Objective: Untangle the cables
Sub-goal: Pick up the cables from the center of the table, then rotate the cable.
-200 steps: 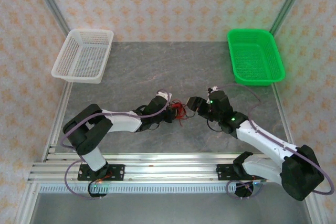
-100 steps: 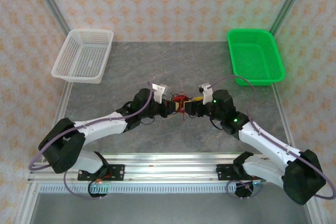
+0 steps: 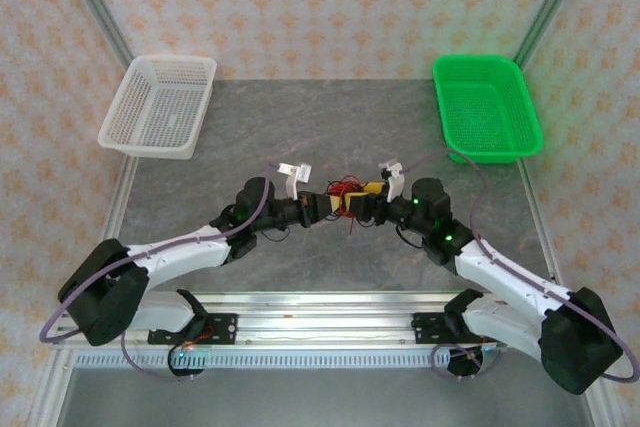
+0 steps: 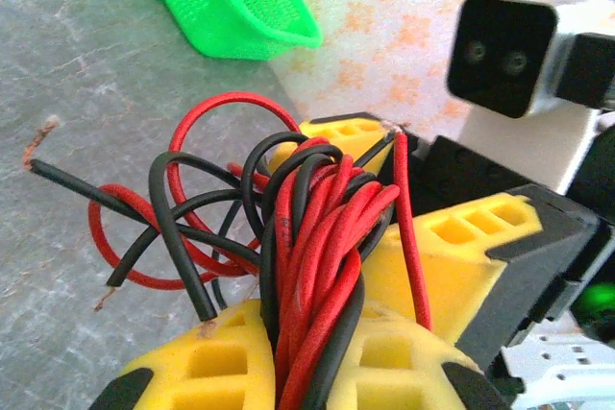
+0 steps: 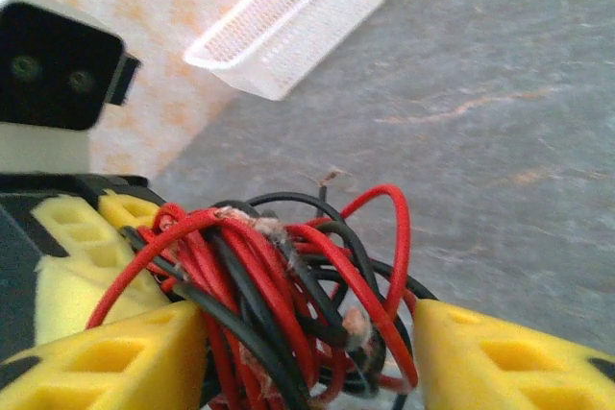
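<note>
The cables (image 3: 347, 190) are a knotted bundle of thin red and black wires, held well above the grey table between both grippers. My left gripper (image 3: 328, 205) comes at it from the left. In the left wrist view its yellow fingers (image 4: 197, 372) are shut on a twisted strand of the cables (image 4: 307, 237), and loose loops and bare ends stick out beyond. My right gripper (image 3: 358, 203) faces it from the right. In the right wrist view that gripper (image 5: 307, 324) stands open with the tangle (image 5: 279, 285) between its yellow fingers (image 5: 125, 352); the left finger touches wires.
A white basket (image 3: 160, 105) stands at the back left and a green basket (image 3: 487, 107) at the back right. An aluminium rail (image 3: 320, 317) runs along the near edge. Frame posts and patterned walls enclose the table.
Both arms have raised their grippers at the bundle over the table's middle. The right jaws have narrowed around the wires. The left jaws stay shut on them.
</note>
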{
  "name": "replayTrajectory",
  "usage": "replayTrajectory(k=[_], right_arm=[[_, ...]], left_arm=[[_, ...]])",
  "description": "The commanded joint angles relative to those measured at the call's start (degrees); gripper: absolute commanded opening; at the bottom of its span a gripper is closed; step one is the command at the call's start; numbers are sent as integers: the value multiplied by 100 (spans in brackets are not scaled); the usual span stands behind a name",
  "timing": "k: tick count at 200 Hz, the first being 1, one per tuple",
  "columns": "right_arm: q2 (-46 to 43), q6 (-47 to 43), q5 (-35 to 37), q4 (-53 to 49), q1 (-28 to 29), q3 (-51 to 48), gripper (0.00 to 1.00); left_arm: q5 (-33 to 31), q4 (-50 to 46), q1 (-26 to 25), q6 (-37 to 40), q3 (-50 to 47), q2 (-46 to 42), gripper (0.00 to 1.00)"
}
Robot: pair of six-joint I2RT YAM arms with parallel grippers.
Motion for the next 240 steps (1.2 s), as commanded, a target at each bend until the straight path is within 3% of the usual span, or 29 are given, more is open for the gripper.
replayTrajectory(k=[1,22,38,46,69,88,140,185,240], right_arm=[[13,545,-440,967,-39,-133,43],[59,732,-484,1145,-39,-174,9],[-20,684,-428,989,-44,-120,4],[-84,576,-428,818,-48,-53,2],[-261,-65,-445,-30,-56,293,0],[-275,-853,-635,-929,-93,695,0],[291,-2235,-1375,-2112,-197,1457,0],[1070,-3349,-1860,-3468,-205,2555,0],[1229,-3794,-1822,-4082,-206,2941,0]], left_arm=[[354,1058,23,-266,-75,-308,0],[317,1291,22,-364,-170,-379,0],[248,1294,24,-381,-214,-413,0],[189,1182,22,-332,-211,-436,8],[-102,448,22,74,-99,-605,48],[-436,-472,13,631,157,-790,61],[-988,-2326,-41,2018,945,-798,63],[-1124,-2958,-195,3044,1201,-603,63],[-1313,-3002,-195,3362,1057,-607,60]])
